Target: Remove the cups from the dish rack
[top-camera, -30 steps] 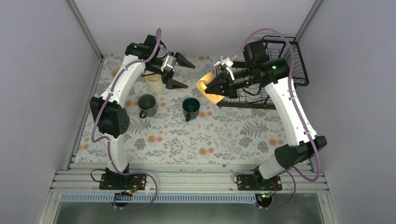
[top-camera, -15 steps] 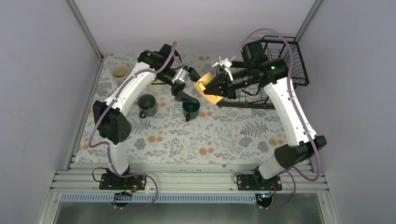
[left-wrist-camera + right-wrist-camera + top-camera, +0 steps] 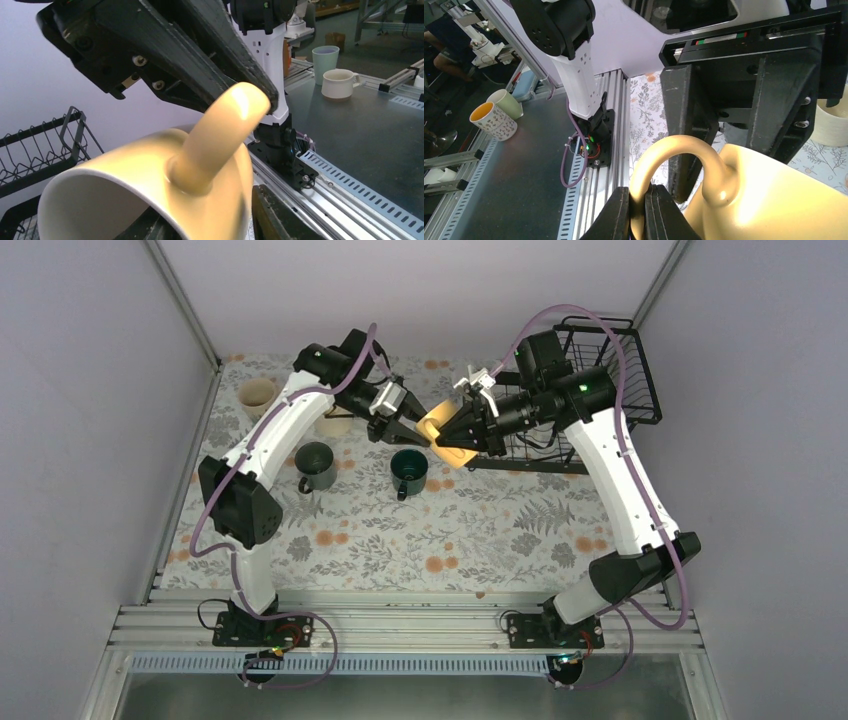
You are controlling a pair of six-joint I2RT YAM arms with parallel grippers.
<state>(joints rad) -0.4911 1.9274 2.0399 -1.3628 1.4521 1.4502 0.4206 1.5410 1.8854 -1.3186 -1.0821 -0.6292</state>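
Observation:
The yellow mug (image 3: 437, 423) hangs in the air left of the black wire dish rack (image 3: 620, 370). My right gripper (image 3: 456, 443) is shut on its handle; the right wrist view shows both pads (image 3: 624, 215) pinching the handle loop (image 3: 674, 147). My left gripper (image 3: 418, 432) has come in from the left, its jaws closed in against the mug's body. In the left wrist view the mug (image 3: 150, 180) fills the lower frame between my fingers (image 3: 280, 220). The rack (image 3: 45, 145) shows behind it.
On the floral mat stand a dark teal mug (image 3: 408, 470) right under the held mug, a dark grey-green mug (image 3: 316, 465), a cream mug (image 3: 257, 392) at the back left and another cream mug (image 3: 335, 423) half hidden by the left arm.
My left arm swung right from over the cream mug to the yellow mug and its jaws narrowed around it. The right gripper kept its hold and barely moved the mug.

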